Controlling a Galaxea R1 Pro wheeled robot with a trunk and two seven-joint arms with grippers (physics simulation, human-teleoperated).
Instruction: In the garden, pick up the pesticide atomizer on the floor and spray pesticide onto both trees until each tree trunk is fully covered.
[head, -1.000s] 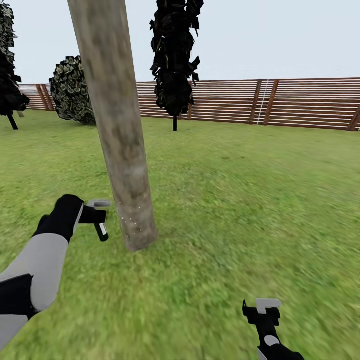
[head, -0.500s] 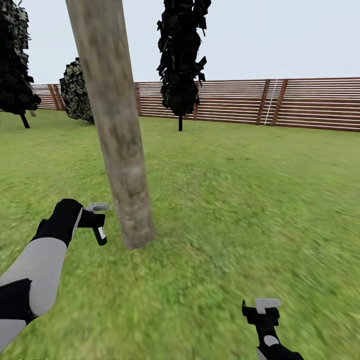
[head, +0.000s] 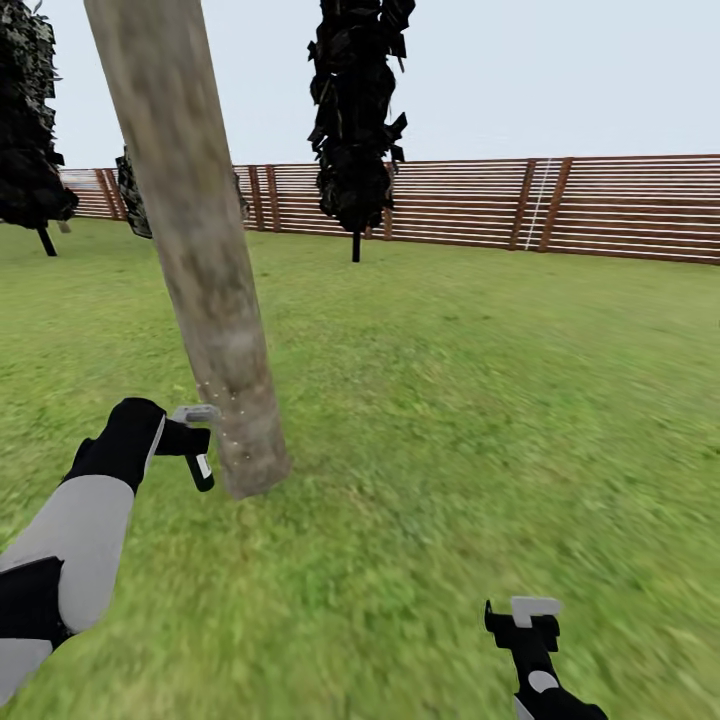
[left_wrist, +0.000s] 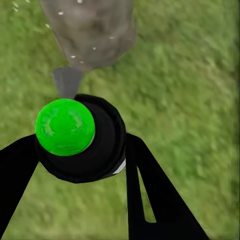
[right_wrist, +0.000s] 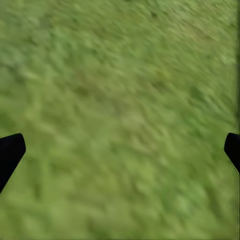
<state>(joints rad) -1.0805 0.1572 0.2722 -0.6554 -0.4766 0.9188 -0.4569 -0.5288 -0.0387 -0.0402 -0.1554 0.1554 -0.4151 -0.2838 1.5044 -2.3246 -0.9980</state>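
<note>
Beside trunk: left gripper clamps atomizer, spraying base; right gripper spread, empty. Next: sweep upward.

A thin-trunked dark tree stands far out beyond the hand on the left, well up the lawn, its black ragged foliage rising in a tall narrow column. Another dark tree sits far off to that hand's outer side, at the edge of view. A rounder, paler mottled shrub pokes out well beyond the hand, by the boundary. Pale grey sky overhead.
</note>
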